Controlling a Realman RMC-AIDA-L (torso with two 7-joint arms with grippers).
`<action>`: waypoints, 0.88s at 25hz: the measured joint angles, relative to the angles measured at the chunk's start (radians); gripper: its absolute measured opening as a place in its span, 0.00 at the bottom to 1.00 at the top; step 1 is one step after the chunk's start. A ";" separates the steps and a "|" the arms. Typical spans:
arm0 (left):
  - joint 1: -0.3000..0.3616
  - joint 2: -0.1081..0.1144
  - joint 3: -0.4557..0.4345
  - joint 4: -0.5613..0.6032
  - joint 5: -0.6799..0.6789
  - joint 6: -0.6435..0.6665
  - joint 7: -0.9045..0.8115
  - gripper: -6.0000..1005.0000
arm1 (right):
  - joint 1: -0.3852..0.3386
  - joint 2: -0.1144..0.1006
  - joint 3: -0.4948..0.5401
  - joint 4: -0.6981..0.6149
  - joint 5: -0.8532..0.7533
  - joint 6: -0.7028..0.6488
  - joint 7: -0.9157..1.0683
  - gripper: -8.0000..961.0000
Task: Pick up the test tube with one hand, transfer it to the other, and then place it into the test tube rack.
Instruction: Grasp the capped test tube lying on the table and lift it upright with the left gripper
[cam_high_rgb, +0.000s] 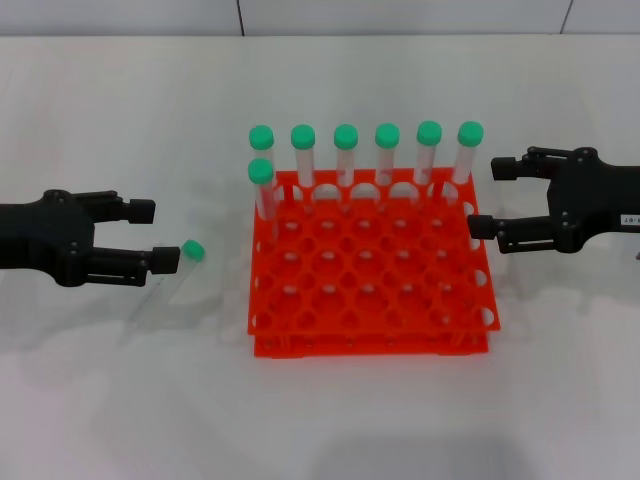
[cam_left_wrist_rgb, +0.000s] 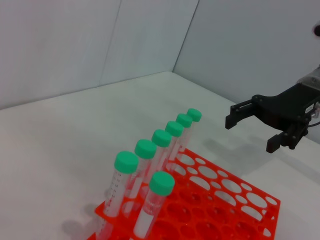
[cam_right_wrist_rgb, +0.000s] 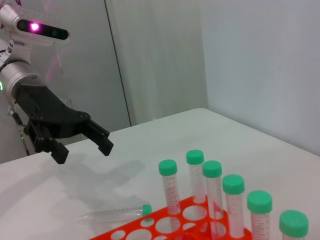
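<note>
The test tube (cam_high_rgb: 192, 250), clear with a green cap, lies on the white table left of the orange-red rack (cam_high_rgb: 370, 345), cap towards the rack. My left gripper (cam_high_rgb: 152, 236), black and unlabelled, is open and empty just left of the cap; the tube's body runs under its near finger. The right wrist view shows this gripper (cam_right_wrist_rgb: 83, 151) hovering above the table, apart from the lying tube (cam_right_wrist_rgb: 115, 215). My right gripper (cam_high_rgb: 490, 198), with a small white label, is open and empty beside the rack's right back corner; it also shows in the left wrist view (cam_left_wrist_rgb: 251, 134).
Several green-capped tubes (cam_high_rgb: 345, 150) stand upright along the rack's back row, and one more (cam_high_rgb: 261, 185) stands in the second row at the left. The rack's other holes are empty. White walls rise behind the table.
</note>
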 joint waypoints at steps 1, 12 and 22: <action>0.000 0.000 0.000 0.000 0.000 0.000 0.000 0.88 | 0.000 0.000 0.000 0.000 0.000 0.000 0.000 0.89; 0.000 0.000 0.000 -0.001 0.002 0.000 -0.005 0.88 | 0.000 0.001 0.000 0.004 0.001 -0.001 0.000 0.89; -0.027 0.026 0.009 0.005 0.052 0.012 -0.076 0.88 | 0.000 0.001 -0.001 0.009 0.004 0.001 0.000 0.89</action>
